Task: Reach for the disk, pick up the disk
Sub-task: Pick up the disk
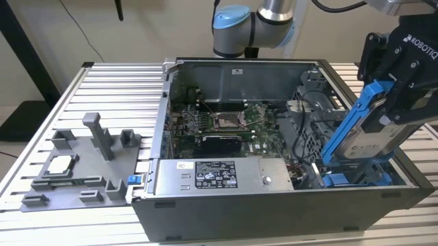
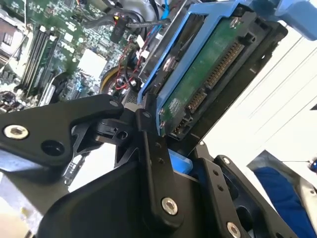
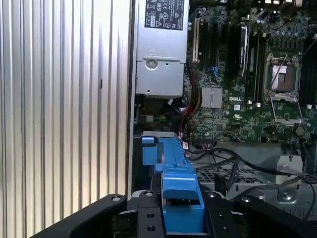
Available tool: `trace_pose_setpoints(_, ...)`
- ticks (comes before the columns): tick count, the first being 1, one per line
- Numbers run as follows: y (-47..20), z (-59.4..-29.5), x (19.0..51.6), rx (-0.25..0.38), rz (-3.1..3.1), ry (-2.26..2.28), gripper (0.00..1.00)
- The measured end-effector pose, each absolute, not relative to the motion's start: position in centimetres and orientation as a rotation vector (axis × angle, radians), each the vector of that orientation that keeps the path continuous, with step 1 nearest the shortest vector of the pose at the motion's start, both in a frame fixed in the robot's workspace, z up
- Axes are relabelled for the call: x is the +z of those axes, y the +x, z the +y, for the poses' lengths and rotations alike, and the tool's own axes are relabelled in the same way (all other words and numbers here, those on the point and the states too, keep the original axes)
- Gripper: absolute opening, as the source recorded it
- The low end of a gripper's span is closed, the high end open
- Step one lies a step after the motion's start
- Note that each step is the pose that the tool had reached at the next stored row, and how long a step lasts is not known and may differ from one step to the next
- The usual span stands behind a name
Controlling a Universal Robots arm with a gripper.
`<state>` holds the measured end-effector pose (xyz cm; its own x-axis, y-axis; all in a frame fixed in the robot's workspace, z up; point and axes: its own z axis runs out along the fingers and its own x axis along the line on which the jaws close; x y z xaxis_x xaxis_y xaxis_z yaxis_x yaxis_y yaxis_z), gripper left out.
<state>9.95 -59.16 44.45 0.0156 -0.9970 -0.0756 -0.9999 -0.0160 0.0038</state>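
Note:
The disk is a silver-grey drive with a white label, clipped in a bright blue frame. It hangs tilted steeply above the blue drive bay at the exterior view's right end of the open computer case. My gripper is shut on its upper end. In the second wrist view the disk's green circuit board faces the camera, and a black finger presses on the frame's edge. The blue frame sits between my two fingers in the first wrist view.
The open computer case stands on a slatted metal table. Inside are the motherboard, a grey box with a sticker label and loose cables. A grey fixture plate holding a small silver chip lies at the exterior view's left.

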Motion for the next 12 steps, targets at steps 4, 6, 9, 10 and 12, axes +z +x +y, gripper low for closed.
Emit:
trace_pose_setpoints(4,9.91,-59.17,43.85,0.073,2.161,-2.197,0.00)
trace_pose_setpoints(6,9.86,-59.17,43.73,0.072,2.161,-2.196,0.00)
trace_pose_setpoints(9,9.81,-59.21,43.71,0.071,2.164,-2.192,0.00)
trace_pose_setpoints(10,9.81,-59.27,43.70,0.071,2.167,-2.188,0.00)
trace_pose_setpoints(12,9.81,-59.37,43.70,0.069,2.176,-2.182,0.00)
